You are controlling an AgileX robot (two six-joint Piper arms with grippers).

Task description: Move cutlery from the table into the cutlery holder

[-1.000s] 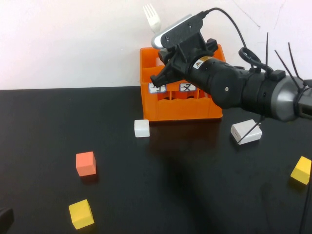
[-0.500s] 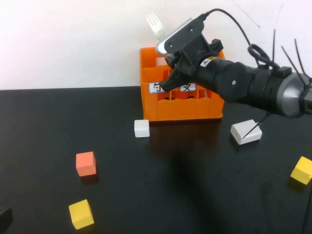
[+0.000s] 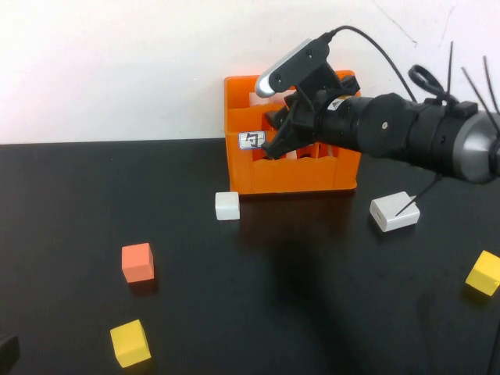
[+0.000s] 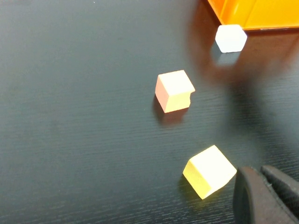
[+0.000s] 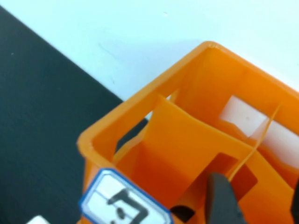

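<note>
The orange cutlery holder [image 3: 293, 173] stands at the back of the black table [image 3: 86, 195], against the wall. My right gripper [image 3: 281, 139] hangs just over its top, open, one finger [image 5: 223, 200] above the thin divider between two compartments [image 5: 259, 205]. Nothing sits between its fingers. No fork or knife shows on the table. Pale white patches [image 5: 240, 114] show in the far compartments; I cannot tell whether they are cutlery. My left gripper [image 4: 267, 196] hangs well above the near left corner, shut and empty, beside a yellow cube [image 4: 209, 171].
A white cube [image 3: 227, 205] lies just in front of the holder's left corner. An orange cube [image 3: 137, 262] and a yellow cube [image 3: 130, 343] sit near left. A white charger block [image 3: 394, 211] and another yellow cube [image 3: 484, 273] lie to the right.
The white fork that stuck up above the holder in the right gripper has dropped out of sight. The right gripper has shifted right over the holder and opened. The left arm has not moved.
</note>
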